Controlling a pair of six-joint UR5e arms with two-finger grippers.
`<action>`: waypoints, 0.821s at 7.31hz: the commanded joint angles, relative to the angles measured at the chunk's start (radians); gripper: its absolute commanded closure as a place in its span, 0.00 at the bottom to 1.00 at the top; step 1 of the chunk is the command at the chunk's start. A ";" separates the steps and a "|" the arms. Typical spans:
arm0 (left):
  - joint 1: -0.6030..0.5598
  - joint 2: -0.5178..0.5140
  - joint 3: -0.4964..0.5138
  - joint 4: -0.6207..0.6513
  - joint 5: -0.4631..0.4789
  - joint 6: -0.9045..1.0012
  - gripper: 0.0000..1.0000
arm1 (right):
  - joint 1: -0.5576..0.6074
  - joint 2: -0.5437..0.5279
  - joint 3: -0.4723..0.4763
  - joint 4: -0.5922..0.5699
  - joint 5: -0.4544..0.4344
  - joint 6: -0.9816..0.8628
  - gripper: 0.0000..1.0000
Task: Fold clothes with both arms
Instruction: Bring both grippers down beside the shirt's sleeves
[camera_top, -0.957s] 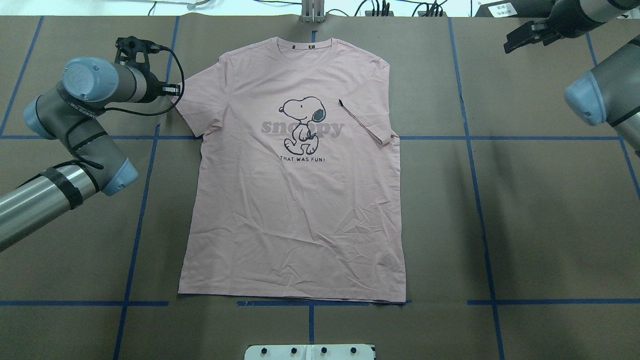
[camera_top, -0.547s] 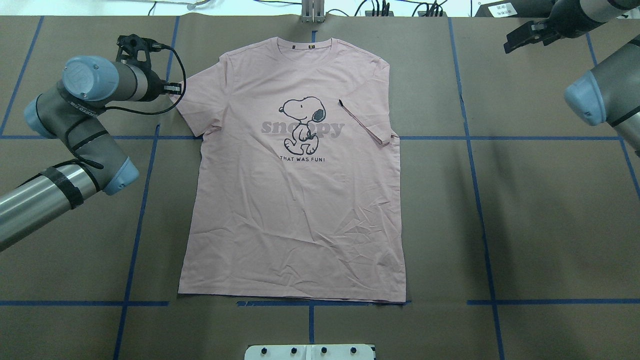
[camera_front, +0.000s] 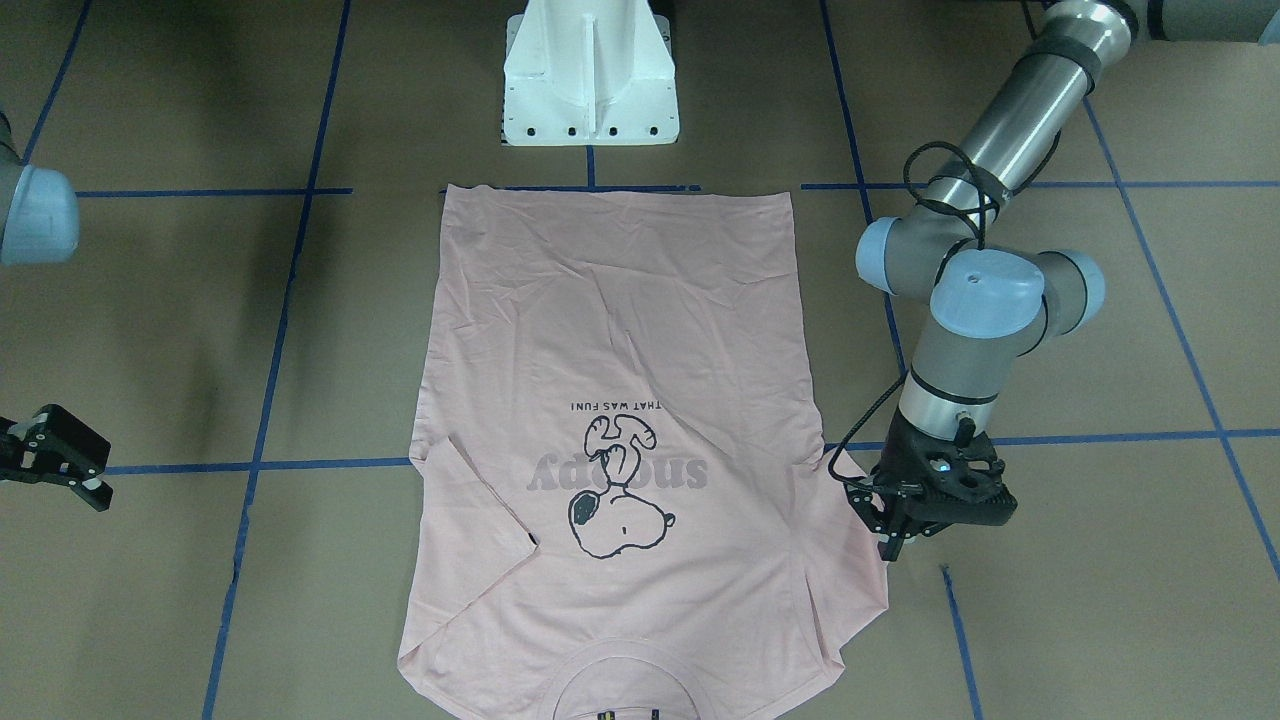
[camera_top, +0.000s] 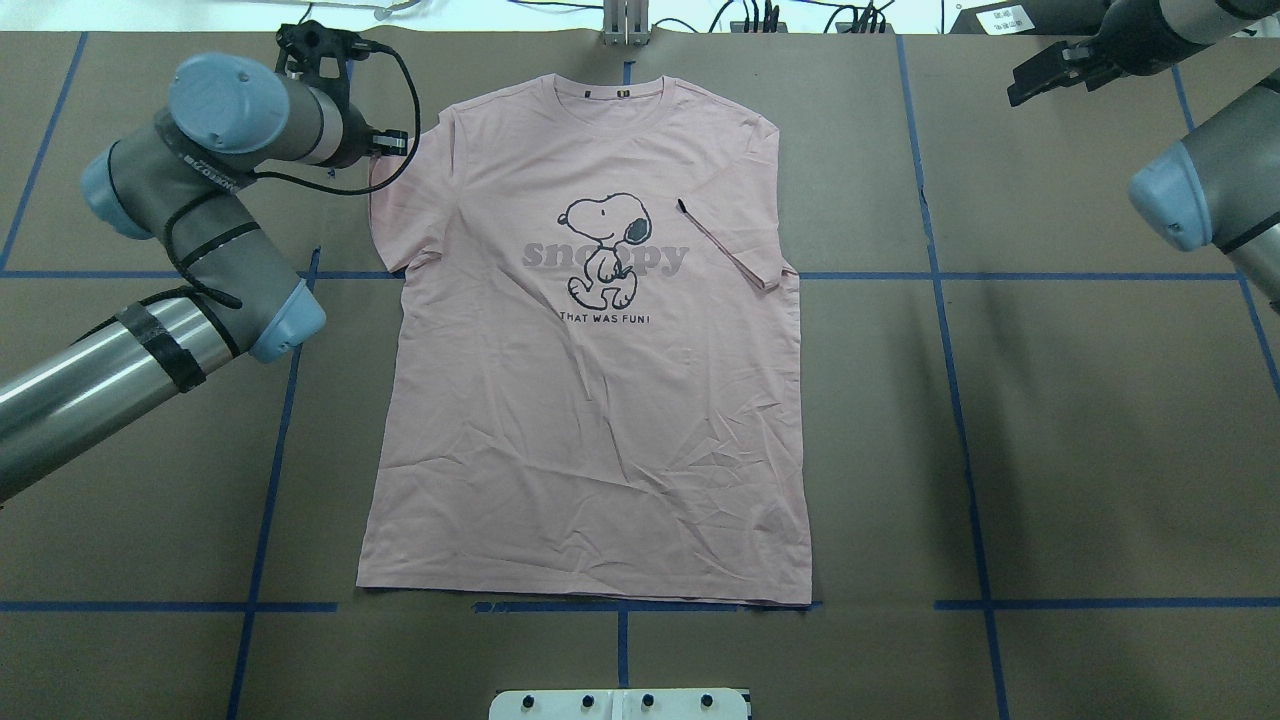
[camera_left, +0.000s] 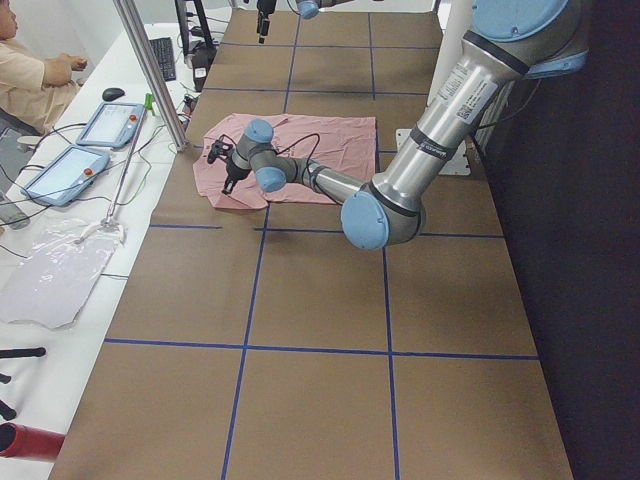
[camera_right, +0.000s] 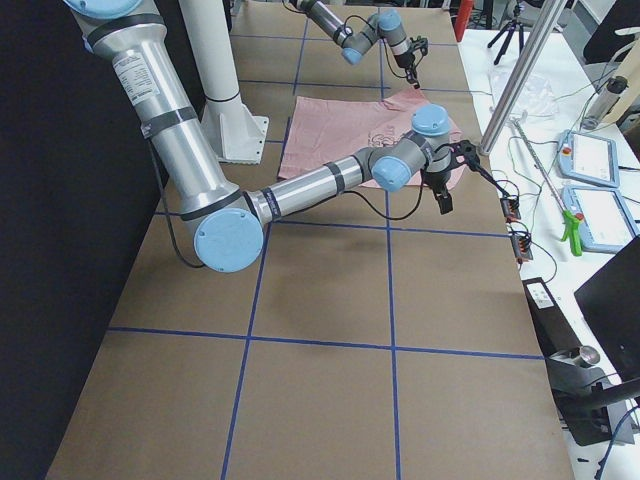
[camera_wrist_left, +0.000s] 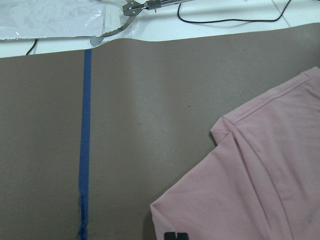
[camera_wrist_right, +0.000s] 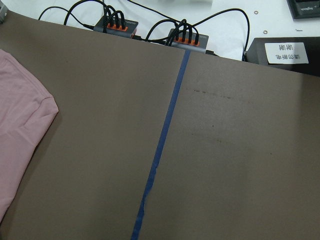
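Observation:
The pale pink T-shirt (camera_top: 590, 420) lies flat and face up on the brown table, Snoopy print showing, collar at the far edge. The sleeve on my right side (camera_top: 730, 250) is folded in over the chest. My left gripper (camera_top: 377, 160) (camera_front: 890, 540) sits at the other sleeve's outer hem and looks shut on it. That sleeve (camera_wrist_left: 260, 175) is bunched inward, and a black fingertip (camera_wrist_left: 175, 236) pokes in at the bottom of the left wrist view. My right gripper (camera_top: 1040, 75) (camera_front: 60, 465) hovers open off the shirt, near the far right corner.
The white pedestal base (camera_front: 590, 90) stands at the hem end of the shirt. Blue tape lines (camera_top: 950, 330) grid the table. Cables and power strips (camera_wrist_right: 185, 37) line the far edge. A person (camera_left: 30, 70) sits at a side table with tablets (camera_left: 105, 125).
My left arm has swung toward the far edge and rightward, and the sleeve's outer edge has shifted inward with it. The right arm has not moved.

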 joint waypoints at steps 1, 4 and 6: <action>0.055 -0.098 -0.022 0.178 0.008 -0.093 1.00 | 0.000 0.000 0.000 0.000 0.000 0.000 0.00; 0.086 -0.222 0.142 0.197 0.064 -0.132 1.00 | -0.003 0.002 -0.002 -0.002 0.000 0.000 0.00; 0.086 -0.236 0.169 0.200 0.068 -0.132 1.00 | -0.005 0.002 -0.002 0.000 0.000 0.000 0.00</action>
